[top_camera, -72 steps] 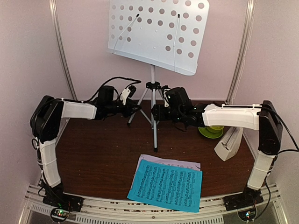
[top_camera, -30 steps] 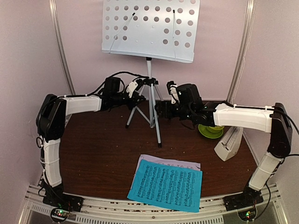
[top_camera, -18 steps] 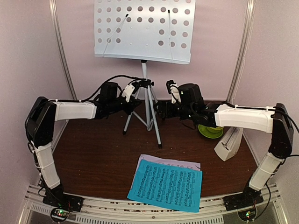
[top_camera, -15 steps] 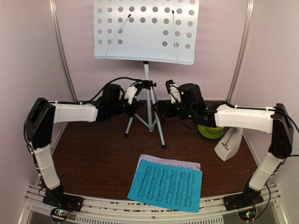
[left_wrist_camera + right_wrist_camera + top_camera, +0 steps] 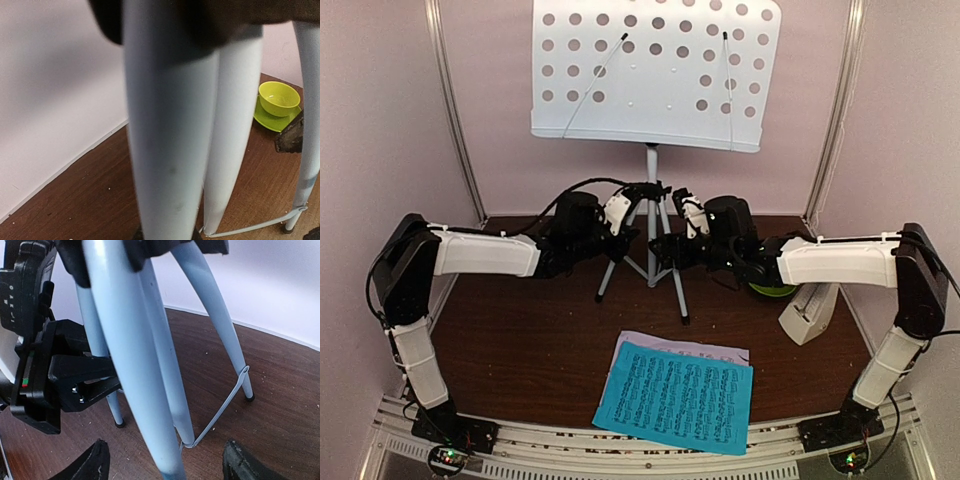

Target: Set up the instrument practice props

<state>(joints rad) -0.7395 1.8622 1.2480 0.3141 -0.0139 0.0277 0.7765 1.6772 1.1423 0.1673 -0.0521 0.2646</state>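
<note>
Pale stand (image 5: pixel 655 80) upright rear; cyan sheet (image 5: pixel 675 397) over lilac sheet (image 5: pixel 692 349); metronome (image 5: pixel 808 312) rt.

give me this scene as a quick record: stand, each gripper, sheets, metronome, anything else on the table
stand: music stand standing on its tripod at the back of the table, no sheet on its desk
left: left gripper shut on a tripod leg
right: right gripper open, fingertips either side of another leg, not gripping
sheets: cyan sheet lying on the lilac sheet, near edge
metronome: metronome far right
other: green cup on its saucer
</note>
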